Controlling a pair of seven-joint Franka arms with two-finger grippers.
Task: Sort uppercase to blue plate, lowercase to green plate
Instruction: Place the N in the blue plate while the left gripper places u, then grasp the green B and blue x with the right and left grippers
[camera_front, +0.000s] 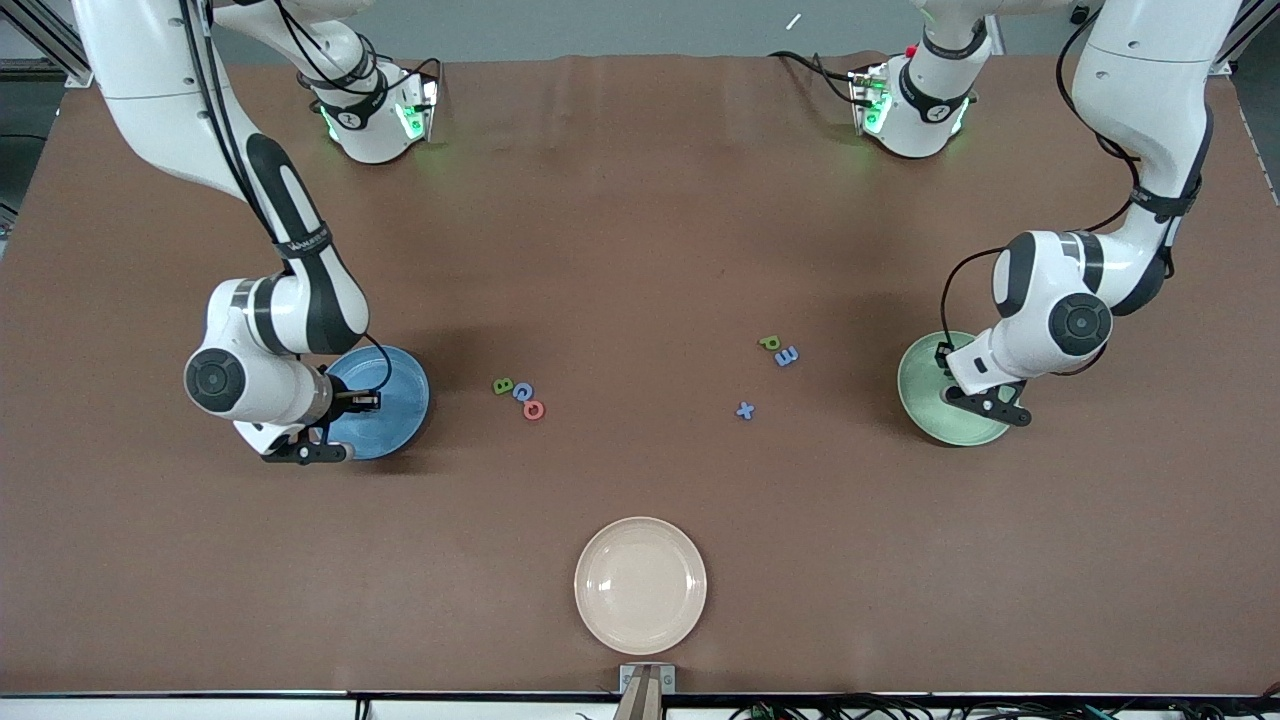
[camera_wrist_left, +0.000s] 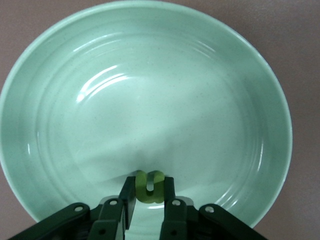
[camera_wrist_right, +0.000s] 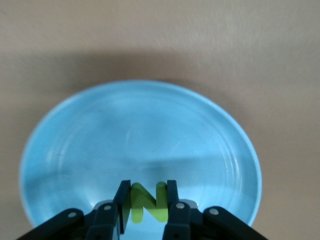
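Note:
My right gripper (camera_front: 305, 425) hangs over the blue plate (camera_front: 400, 400), shut on a green N (camera_wrist_right: 148, 202) held above the plate's bowl (camera_wrist_right: 140, 135). My left gripper (camera_front: 975, 385) hangs over the green plate (camera_front: 925, 385), shut on a green u (camera_wrist_left: 150, 187) just above the plate's inside (camera_wrist_left: 145, 100). On the table lie a green B (camera_front: 503, 386), a blue G (camera_front: 522, 392) and a red O (camera_front: 534, 410) beside the blue plate. A green p (camera_front: 769, 343), a blue m (camera_front: 787, 355) and a blue x (camera_front: 745, 410) lie toward the green plate.
A cream plate (camera_front: 640, 585) sits near the table's edge closest to the front camera, midway between the two arms' ends. The brown table (camera_front: 640, 200) stretches bare between the letters and the robot bases.

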